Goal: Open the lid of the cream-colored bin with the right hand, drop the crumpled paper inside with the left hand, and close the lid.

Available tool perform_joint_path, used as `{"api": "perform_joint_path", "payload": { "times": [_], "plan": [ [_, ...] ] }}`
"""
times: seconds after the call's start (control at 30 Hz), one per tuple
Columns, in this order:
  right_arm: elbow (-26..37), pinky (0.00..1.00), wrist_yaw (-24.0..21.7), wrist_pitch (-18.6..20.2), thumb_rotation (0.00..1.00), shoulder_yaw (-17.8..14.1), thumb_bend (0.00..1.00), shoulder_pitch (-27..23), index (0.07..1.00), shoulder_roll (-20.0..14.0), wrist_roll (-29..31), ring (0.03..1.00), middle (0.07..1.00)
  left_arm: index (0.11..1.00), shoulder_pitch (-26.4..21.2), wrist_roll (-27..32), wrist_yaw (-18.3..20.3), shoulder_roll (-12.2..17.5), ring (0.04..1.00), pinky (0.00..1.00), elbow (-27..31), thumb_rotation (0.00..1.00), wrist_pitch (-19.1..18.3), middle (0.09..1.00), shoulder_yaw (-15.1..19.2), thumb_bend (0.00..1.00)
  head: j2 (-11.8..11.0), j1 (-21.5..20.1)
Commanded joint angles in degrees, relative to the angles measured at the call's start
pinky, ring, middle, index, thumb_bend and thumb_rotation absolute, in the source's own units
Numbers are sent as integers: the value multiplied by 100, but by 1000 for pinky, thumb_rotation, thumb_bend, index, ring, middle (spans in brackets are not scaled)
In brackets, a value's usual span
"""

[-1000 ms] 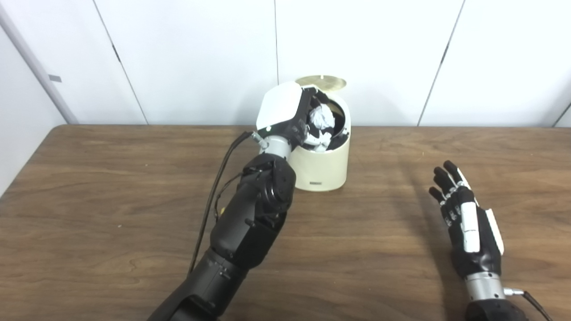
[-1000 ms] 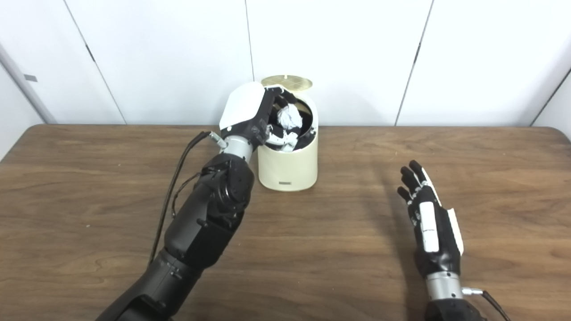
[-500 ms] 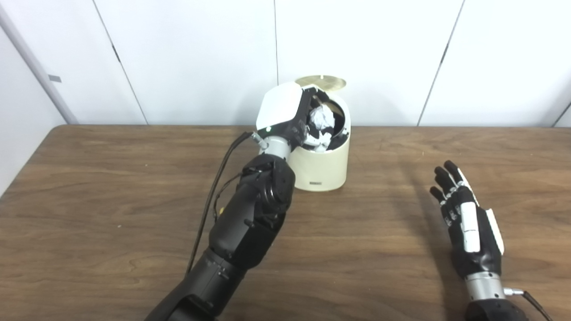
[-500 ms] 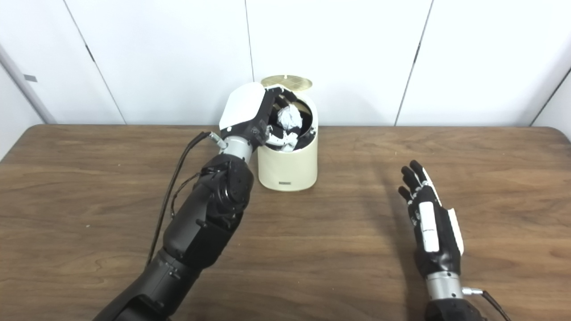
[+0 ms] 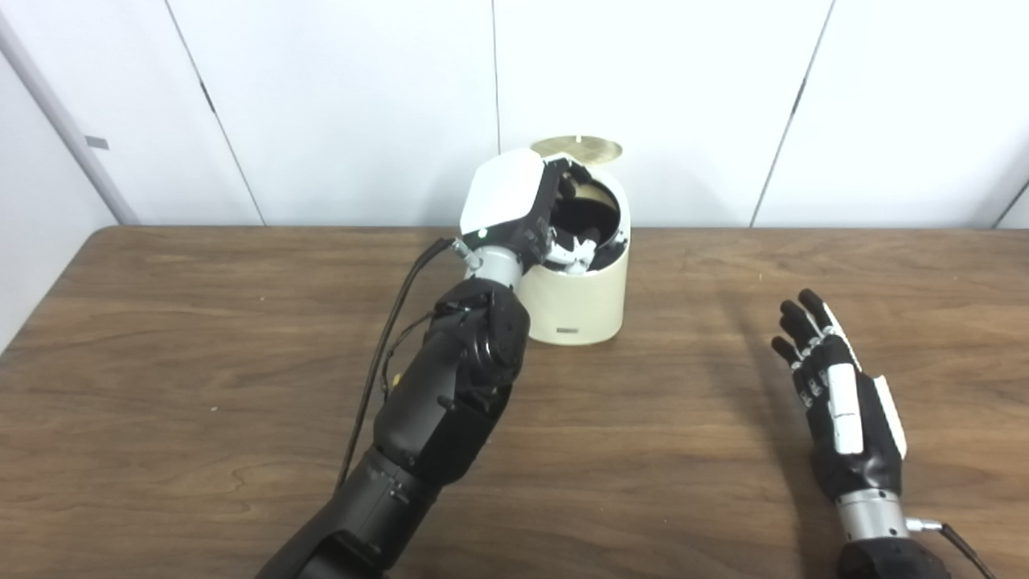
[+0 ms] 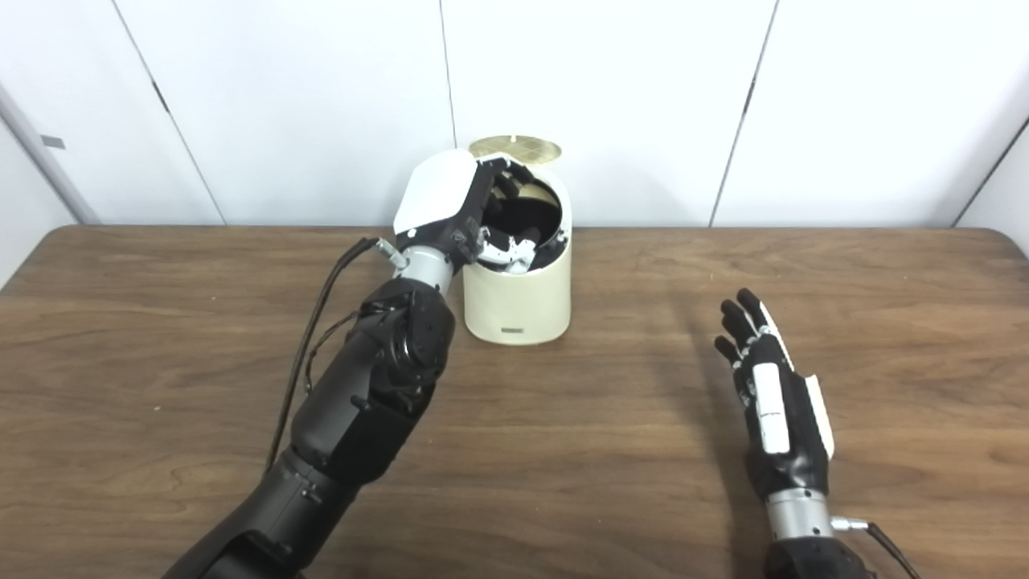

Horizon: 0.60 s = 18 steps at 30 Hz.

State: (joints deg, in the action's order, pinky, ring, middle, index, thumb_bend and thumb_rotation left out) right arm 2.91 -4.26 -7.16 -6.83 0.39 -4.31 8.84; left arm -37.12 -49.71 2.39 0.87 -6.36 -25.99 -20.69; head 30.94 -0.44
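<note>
Your left hand [image 5: 514, 205] hangs over the cream-colored bin [image 5: 580, 293] at 12 o'clock on the desk [image 5: 201, 362], fingers [image 5: 580, 251] released; crumpled paper not visible, presumably inside. Lid [image 5: 576, 147] stands raised. Right hand [image 5: 840, 410] rests spread, empty, at 4 o'clock. Next: withdraw left, then close lid.

Lab-like room: bare white wall panels [image 5: 643, 96], wooden table [image 5: 201, 362]

Hidden behind the white-backed left hand [image 5: 514, 205]: near-left rim of the cream-colored cylindrical bin [image 5: 583, 301]. Dark inside the bin; contents unreadable. Both arms cut off at bottom edge.
</note>
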Motion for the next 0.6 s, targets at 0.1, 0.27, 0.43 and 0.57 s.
{"api": "perform_joint_path", "payload": {
  "times": [0.1, 0.27, 0.43, 0.57],
  "plan": [
    [-470, 907, -12, -36, 899, 70, 548, 310, 920, 150, 62, 939, 906, 731, -132, -37, 55, 26, 788, 682, 70, 35, -30, 792, -15, 994, 9, -1],
    [-509, 911, -49, -46, 900, 62, 544, 305, 927, 117, 92, 944, 910, 697, -54, 23, -65, -25, 750, 645, 184, 4, -15, 764, 72, 959, 4, 21],
    [-520, 899, -31, -44, 895, 52, 540, 308, 919, 112, 85, 935, 903, 634, 34, 51, -192, -12, 641, 538, 322, 0, 96, 703, 125, 807, -10, 59],
    [-556, 918, -68, -55, 899, 69, 551, 294, 926, 83, 87, 941, 905, 503, 59, 127, -543, -12, 465, 376, 230, 4, 347, 585, 221, 501, -16, 63]
  ]
}}
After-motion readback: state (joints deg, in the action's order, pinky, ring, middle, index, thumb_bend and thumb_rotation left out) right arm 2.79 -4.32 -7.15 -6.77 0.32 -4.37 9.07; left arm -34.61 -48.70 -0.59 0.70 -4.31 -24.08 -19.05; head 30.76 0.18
